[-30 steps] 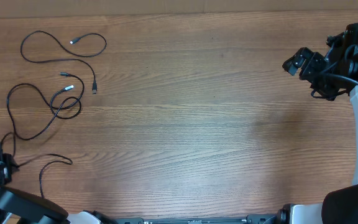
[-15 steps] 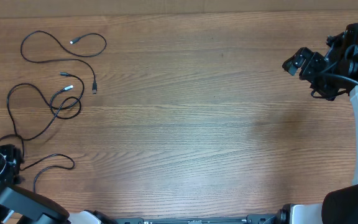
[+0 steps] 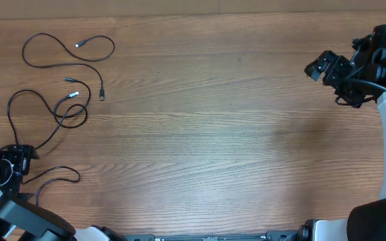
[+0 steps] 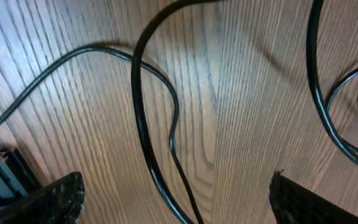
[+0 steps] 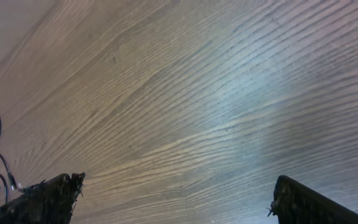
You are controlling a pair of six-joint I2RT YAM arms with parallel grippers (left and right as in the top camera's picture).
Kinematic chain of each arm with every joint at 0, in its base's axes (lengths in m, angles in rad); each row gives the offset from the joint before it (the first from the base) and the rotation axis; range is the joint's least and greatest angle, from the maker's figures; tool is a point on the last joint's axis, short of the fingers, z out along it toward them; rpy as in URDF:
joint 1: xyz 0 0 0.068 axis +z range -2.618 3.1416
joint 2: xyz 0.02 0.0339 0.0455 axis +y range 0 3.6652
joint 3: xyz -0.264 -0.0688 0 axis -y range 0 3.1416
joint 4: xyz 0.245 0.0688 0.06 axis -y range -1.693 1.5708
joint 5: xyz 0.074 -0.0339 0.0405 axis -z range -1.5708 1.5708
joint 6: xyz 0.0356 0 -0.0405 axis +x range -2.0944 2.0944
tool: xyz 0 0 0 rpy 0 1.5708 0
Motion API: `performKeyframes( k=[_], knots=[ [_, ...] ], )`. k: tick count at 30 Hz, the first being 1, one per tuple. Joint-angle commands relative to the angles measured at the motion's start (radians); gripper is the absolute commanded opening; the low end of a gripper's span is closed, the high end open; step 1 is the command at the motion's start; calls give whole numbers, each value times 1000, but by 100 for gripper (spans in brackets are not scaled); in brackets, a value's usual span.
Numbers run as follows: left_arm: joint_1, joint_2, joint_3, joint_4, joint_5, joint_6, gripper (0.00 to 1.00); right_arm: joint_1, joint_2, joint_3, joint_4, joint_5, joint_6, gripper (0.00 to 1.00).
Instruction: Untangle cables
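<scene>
The cables [image 3: 59,110] are all bunched in the left part of the overhead frame, lying loose on the wooden worktop [image 3: 213,134]. The top one sprawls as an open loop near the upper left corner and looks clear of the rest. Below it, another makes a bigger loop that crosses itself around a small curl. Two silver plugs [image 3: 71,87] lie just above that curl. A strand from this lot runs down toward the lower left, and one more thin curl sits near the bottom left edge.

The left pincer [image 3: 15,161] is at the lower left edge of the overhead frame, right where those strands come in. In its wrist view the fingers [image 4: 55,199] are wide apart, low over the wood. Two black strands cross each other in the upper middle and run down into the gap between the fingers. They don't look clamped.

The right pincer [image 3: 317,67] is way over at the upper right, well apart from the cables. Its wrist view shows the fingers [image 5: 48,196] spread apart, and bits of cable only show at the far left edge.
</scene>
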Motion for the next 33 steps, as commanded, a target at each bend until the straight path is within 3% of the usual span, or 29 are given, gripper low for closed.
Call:
performKeyframes(
  k=[1,4,8,12,15,23,33],
  knots=[
    [-15,-11,-23,9,20,8,96,-2,2,-2,13,-23,2,100],
    [-29,-11,-46,34,16,1,93,-2,2,-2,17,-38,1,100],
    [-54,-11,-98,86,13,-31,76,-2,2,-2,16,-38,1,100],
    [-67,-11,-119,127,9,-33,26,-2,2,-2,10,-37,0,100],
    [-84,-11,-119,177,13,18,4,-2,2,-2,12,-37,0,100],
    [-188,-11,-39,271,19,241,4,-2,2,-2,14,-37,0,100],
    [-320,-10,258,250,-87,330,4,-2,2,-2,15,-37,0,100]
  ],
)
